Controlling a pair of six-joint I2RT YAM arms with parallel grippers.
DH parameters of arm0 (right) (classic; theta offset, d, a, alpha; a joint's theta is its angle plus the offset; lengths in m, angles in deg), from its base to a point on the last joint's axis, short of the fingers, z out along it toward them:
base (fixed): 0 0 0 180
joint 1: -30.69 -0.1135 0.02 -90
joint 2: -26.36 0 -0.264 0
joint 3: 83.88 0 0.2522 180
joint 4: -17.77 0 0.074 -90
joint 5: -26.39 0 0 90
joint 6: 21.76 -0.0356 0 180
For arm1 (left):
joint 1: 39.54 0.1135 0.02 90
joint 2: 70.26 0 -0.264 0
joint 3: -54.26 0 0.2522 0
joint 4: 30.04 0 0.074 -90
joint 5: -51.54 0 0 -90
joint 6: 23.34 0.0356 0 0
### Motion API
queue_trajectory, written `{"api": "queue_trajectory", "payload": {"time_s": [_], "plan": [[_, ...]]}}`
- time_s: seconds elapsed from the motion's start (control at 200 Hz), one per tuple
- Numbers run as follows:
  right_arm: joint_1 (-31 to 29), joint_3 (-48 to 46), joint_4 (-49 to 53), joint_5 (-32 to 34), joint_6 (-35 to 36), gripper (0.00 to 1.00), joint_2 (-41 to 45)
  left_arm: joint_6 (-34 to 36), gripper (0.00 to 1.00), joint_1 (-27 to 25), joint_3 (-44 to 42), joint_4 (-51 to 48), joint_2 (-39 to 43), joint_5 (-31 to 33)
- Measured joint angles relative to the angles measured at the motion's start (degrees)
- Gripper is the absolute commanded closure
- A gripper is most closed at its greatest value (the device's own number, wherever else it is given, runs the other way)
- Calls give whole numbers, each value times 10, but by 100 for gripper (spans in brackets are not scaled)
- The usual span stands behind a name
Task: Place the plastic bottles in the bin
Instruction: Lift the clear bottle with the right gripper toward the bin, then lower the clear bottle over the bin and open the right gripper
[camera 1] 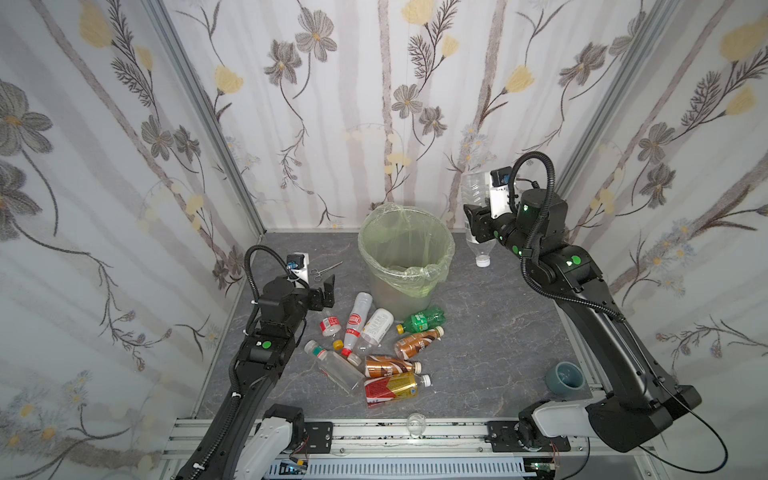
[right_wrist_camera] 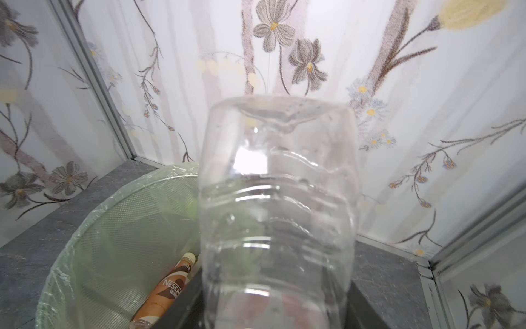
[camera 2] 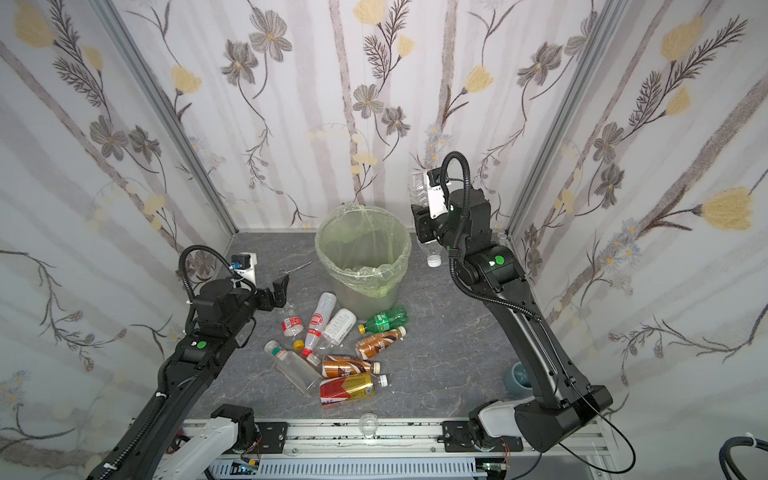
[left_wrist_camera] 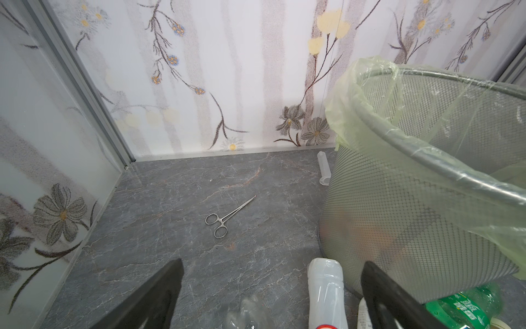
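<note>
The right tool (camera 1: 473, 222) grips a bottle (camera 1: 473, 189) cap-down, high beside the bin (camera 1: 390, 291) to clear its rim; the left tool (camera 1: 326, 293) stands open.

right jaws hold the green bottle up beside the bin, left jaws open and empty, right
No, the right jaws hold a clear bottle, as a top view shows; the green bottle lies on the table by the bin. The rest is right.

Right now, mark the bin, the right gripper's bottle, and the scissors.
bin (camera 1: 397, 296): in a top view, front wall.
clear bottle (camera 1: 474, 189): in a top view, upturned base end.
scissors (left_wrist_camera: 227, 217): left wrist view, near pivot.
</note>
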Motion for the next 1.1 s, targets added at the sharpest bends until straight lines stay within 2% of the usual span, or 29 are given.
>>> {"api": "queue_trajectory", "payload": {"time_s": [0.22,0.395,1.099], "plan": [[-2,85,-35,-80,7,48,-71,0,0,2,0,0,2,0],[-11,131,-33,-110,7,48,-120,0,0,3,0,0,5,0],[-68,172,-1,-110,14,42,-227,0,0,8,0,0,5,-4]]}}
